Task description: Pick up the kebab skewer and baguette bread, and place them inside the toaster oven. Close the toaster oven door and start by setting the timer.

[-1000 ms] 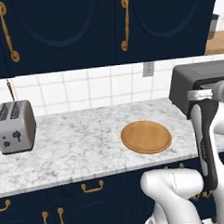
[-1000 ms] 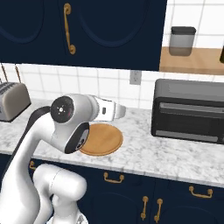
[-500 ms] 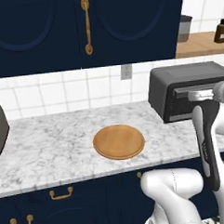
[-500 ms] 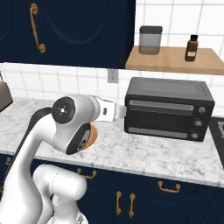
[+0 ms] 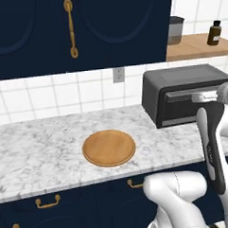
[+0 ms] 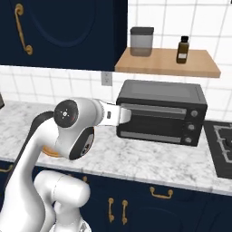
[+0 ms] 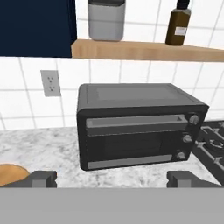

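Note:
The dark grey toaster oven (image 7: 131, 98) stands on the marble counter against the tiled wall, also seen as the toaster oven (image 5: 180, 81) and the toaster oven (image 6: 167, 93). The toaster oven door (image 7: 131, 146) is shut, its grey handle bar (image 7: 135, 121) along the top and three knobs to its right. My gripper (image 7: 113, 179) is open and empty. It hovers level with the door, a short way in front of it. From the sides the gripper (image 6: 126, 115) points at the oven's left front, as does the gripper (image 5: 205, 98). The kebab skewer and baguette bread are out of view.
An empty round wooden plate (image 5: 109, 148) lies on the counter left of the oven. Above the oven a wooden shelf (image 6: 167, 63) carries a grey canister (image 6: 141, 41) and a brown bottle (image 6: 182, 49). A stove top (image 6: 222, 140) adjoins the counter on the right.
The base has driven to the right, so the whole scene slid left: the silver toaster left the view and the toaster oven came toward the middle. The gripper stayed open.

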Robot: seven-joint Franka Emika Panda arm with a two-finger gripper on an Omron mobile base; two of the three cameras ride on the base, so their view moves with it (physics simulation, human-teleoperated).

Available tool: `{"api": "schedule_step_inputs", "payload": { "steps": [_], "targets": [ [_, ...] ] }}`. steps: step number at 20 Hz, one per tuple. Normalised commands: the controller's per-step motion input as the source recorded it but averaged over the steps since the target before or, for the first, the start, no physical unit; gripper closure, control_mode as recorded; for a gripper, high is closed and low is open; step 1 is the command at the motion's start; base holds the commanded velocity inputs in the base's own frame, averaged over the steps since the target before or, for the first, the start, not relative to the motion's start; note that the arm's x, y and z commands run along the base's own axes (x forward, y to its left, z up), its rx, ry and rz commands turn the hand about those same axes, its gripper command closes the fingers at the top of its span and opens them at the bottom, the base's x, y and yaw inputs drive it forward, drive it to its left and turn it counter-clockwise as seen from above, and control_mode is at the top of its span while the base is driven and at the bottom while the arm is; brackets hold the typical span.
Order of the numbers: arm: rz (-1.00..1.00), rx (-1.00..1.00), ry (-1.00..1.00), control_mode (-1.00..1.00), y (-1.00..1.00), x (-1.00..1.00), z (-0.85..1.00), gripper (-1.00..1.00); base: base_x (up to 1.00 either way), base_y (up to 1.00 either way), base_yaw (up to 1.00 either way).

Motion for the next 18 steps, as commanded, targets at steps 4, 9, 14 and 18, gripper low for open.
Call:
{"api": "schedule_step_inputs", "payload": {
  "steps": [4, 9, 14, 18],
  "targets": [
    [0.00, 0.00, 0.00, 1.00, 0.00, 0.00, 0.00, -1.00, 0.39, -0.23, -0.10],
    [0.00, 0.00, 0.00, 1.00, 0.00, 0.00, 0.00, -1.00, 0.46, -0.18, -0.10],
    [0.00, 0.00, 0.00, 1.00, 0.00, 0.00, 0.00, -1.00, 0.25, -0.39, -0.04],
    [0.00, 0.00, 0.00, 1.00, 0.00, 0.00, 0.00, -1.00, 0.07, -0.34, -0.10]
  ]
}}
